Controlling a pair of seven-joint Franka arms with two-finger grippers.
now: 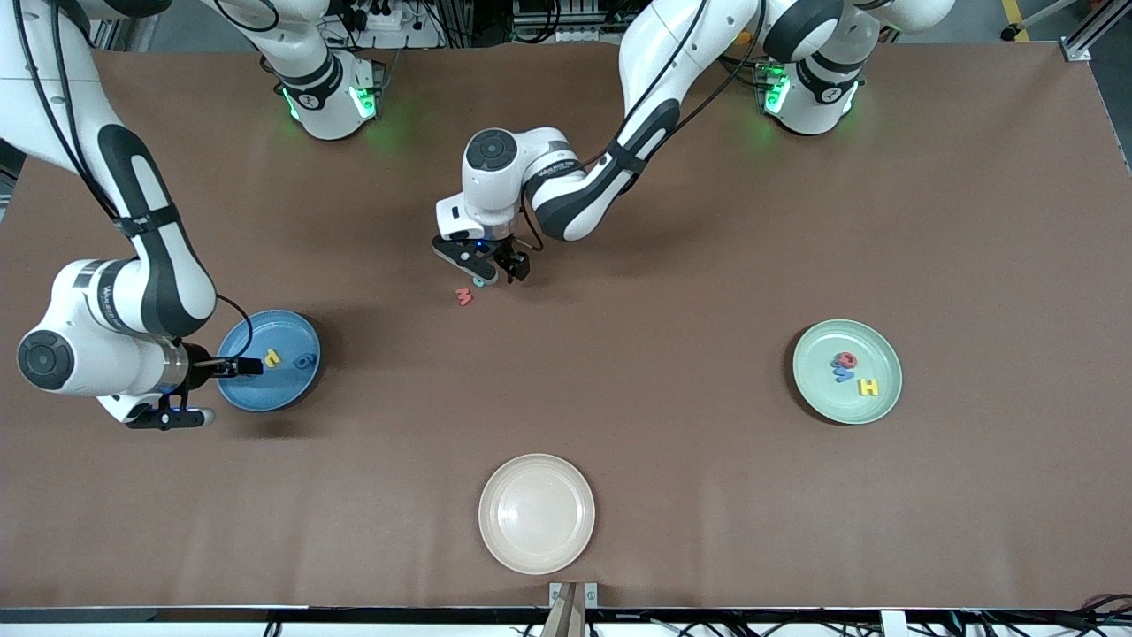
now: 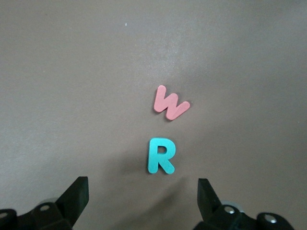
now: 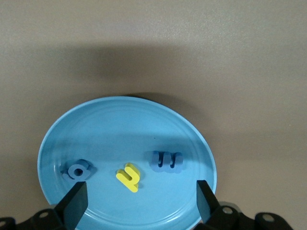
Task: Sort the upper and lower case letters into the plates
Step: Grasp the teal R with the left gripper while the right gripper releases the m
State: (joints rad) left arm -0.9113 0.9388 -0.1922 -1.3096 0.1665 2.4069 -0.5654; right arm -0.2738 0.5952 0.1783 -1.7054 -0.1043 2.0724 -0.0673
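Mid-table lie a teal R (image 1: 478,281) (image 2: 160,155) and, just nearer the front camera, a red W (image 1: 463,296) (image 2: 171,103). My left gripper (image 1: 486,268) (image 2: 144,201) hangs low over the R, open, holding nothing. The blue plate (image 1: 292,389) (image 3: 120,115) at the right arm's end holds a yellow letter (image 1: 272,357) (image 3: 128,177) and two blue letters (image 3: 76,170) (image 3: 166,161). My right gripper (image 1: 221,389) (image 3: 139,203) is open and empty over that plate's edge. The mint green plate (image 1: 822,389) on the left arm's side carries a red letter (image 1: 847,358), a blue letter (image 1: 842,373) and a yellow H (image 1: 869,387).
A cream-beige plate (image 1: 537,513) with nothing in it sits near the table's front edge, in the middle. The brown table top (image 1: 672,265) stretches bare between the plates.
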